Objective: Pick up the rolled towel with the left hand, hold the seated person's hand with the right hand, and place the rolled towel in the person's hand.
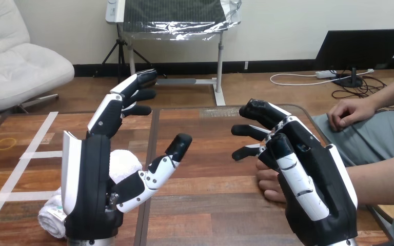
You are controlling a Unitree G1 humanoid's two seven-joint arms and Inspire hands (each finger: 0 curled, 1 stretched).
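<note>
Rolled towel [125, 165] lies diag., near-left to far-right, behind L hand [90, 174].

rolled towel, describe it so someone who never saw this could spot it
Start at the wooden table and go to its near left part, where the robot's left hand stands open. The rolled towel lies on the table behind that hand, partly hidden by it. It is the only soft white bundle there, unlike the hard black-and-white hand.
</note>
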